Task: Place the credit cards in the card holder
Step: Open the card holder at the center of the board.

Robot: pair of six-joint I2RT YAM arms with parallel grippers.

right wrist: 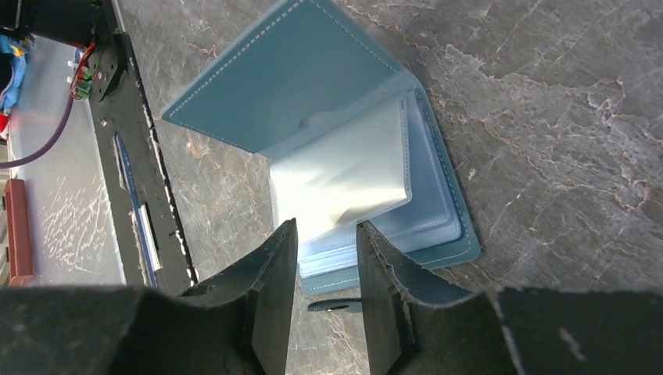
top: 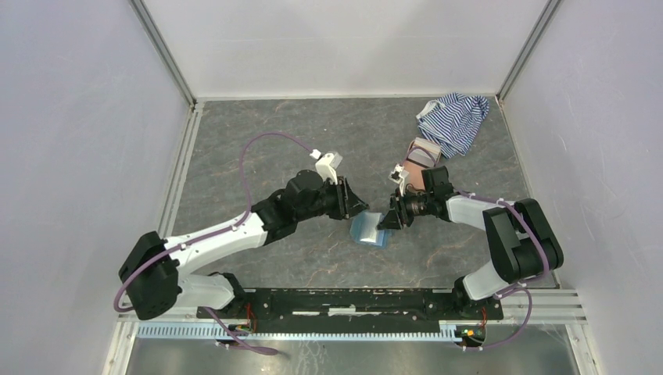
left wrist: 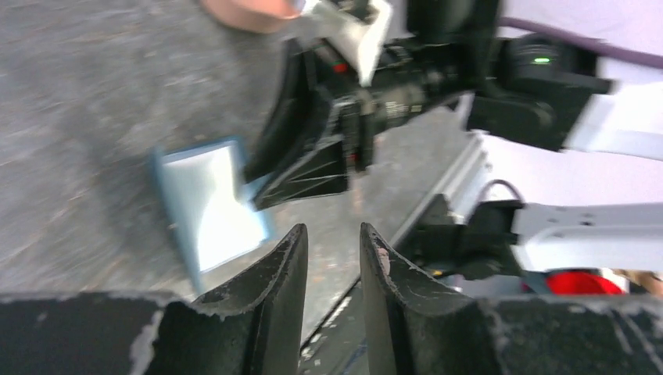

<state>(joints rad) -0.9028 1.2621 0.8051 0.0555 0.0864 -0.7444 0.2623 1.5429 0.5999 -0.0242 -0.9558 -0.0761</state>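
we see both arms reaching in toward the middle of the grey stone-patterned table [top: 258, 133]. the left arm runs from its base up and to the right, nearly stretched out, wrist tipped down, and the left gripper [left wrist: 332, 230] is held high up and to the left of the card holder [top: 368, 230]. its jaws are a narrow gap apart with nothing between them. the right arm is folded sharply at the elbow, its forearm pointing left. the right gripper [right wrist: 326, 226] hangs over the near edge of the holder's clear sleeves [right wrist: 344, 172], jaws also slightly apart. we cannot tell whether they touch a sleeve. the teal holder lies open and flat between the two grippers. a striped cloth [top: 453, 121] and a pink case [top: 422, 155] lie well behind the right arm.
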